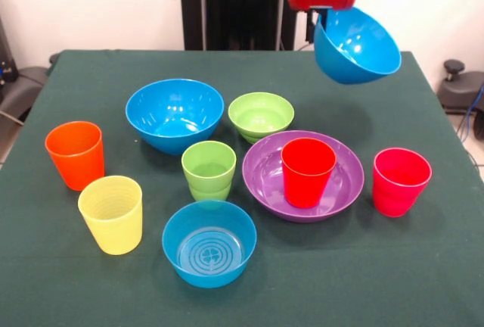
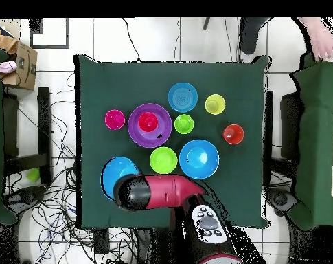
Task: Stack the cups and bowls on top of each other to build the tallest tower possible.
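Observation:
My gripper (image 1: 324, 18) is at the table's far right, shut on the rim of a large blue bowl (image 1: 357, 47). It holds the bowl tilted in the air; the bowl also shows in the overhead view (image 2: 117, 174). The second large blue bowl (image 1: 174, 113), the small green bowl (image 1: 261, 113) and the small blue bowl with ringed bottom (image 1: 209, 244) stand apart on the cloth. The red cup (image 1: 308, 171) stands upright inside the wide purple bowl (image 1: 263, 169). The light green cup (image 1: 209, 169), orange cup (image 1: 75, 154), yellow cup (image 1: 112, 213) and pinkish-red cup (image 1: 400, 181) stand singly. No tower stands.
The table (image 1: 423, 281) is covered with dark green cloth. In the overhead view my arm (image 2: 165, 191) reaches over the table's near edge, a person's hand (image 2: 325, 41) shows at the top right, and a cardboard box (image 2: 19, 65) sits off the table at the left.

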`<state>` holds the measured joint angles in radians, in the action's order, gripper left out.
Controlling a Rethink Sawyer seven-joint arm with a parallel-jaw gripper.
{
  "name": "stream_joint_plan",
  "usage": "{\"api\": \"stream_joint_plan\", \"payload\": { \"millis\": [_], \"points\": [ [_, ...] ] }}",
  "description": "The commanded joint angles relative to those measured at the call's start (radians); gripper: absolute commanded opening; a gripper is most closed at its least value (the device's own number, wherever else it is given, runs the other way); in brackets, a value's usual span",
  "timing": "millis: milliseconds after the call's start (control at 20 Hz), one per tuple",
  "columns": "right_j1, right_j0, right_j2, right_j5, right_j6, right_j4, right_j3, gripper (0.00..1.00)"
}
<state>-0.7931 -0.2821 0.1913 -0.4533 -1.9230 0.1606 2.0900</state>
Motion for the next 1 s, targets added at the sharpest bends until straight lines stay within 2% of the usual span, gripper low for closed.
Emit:
{"api": "stream_joint_plan", "payload": {
  "millis": [50, 650, 1000],
  "points": [
    [0.008, 0.01, 0.087, -0.179, -0.019, -0.043, -0.154, 0.0],
    [0.043, -0.047, 0.136, -0.298, 0.037, -0.046, -0.266, 0.0],
    [0.047, -0.068, 0.159, -0.324, 0.037, -0.042, -0.278, 0.0]
  ]
}}
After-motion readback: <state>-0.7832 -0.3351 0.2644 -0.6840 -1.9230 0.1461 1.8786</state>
